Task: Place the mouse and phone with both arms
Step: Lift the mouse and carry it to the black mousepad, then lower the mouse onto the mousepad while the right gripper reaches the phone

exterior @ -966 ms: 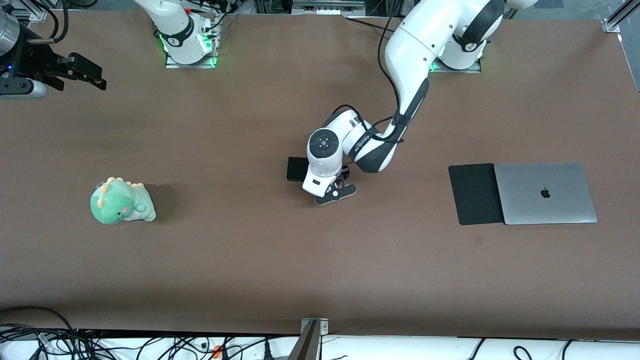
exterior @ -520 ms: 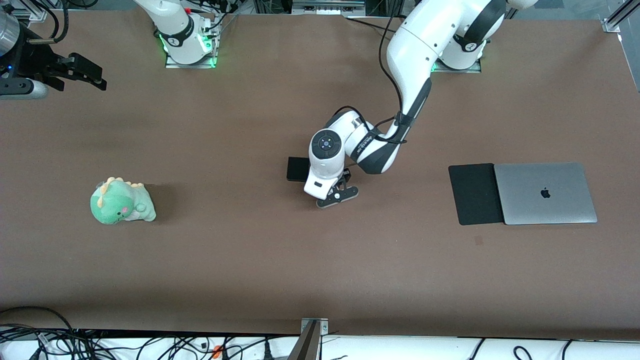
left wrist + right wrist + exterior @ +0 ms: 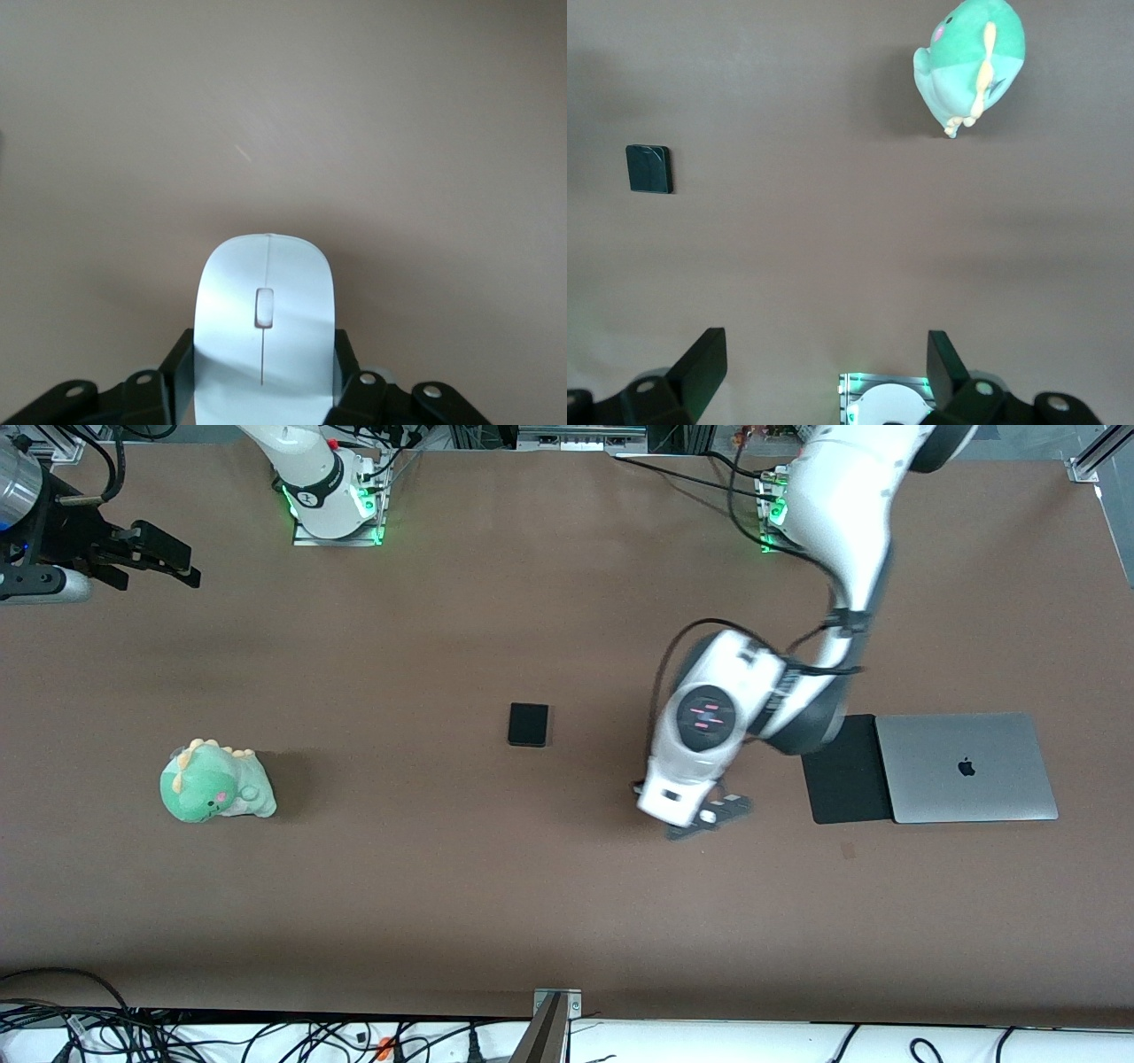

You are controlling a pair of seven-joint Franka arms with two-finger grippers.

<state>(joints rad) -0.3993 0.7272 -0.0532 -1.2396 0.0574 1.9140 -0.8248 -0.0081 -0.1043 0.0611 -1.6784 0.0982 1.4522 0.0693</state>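
Left gripper [image 3: 262, 390] clamps mouse [image 3: 263, 328] over bare table [image 3: 443, 886] beside pad [image 3: 842, 775]. Laptop [image 3: 966, 766]: apple logo. Right gripper [image 3: 824, 363] spread, waiting. Phone [image 3: 528, 724] mid-table.

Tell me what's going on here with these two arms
The left claw is shut on the white mouse, carrying it over bare table beside the black mouse pad and laptop. The phone lies alone mid-table. The right claw waits open at its end, well away from the green plush dinosaur.
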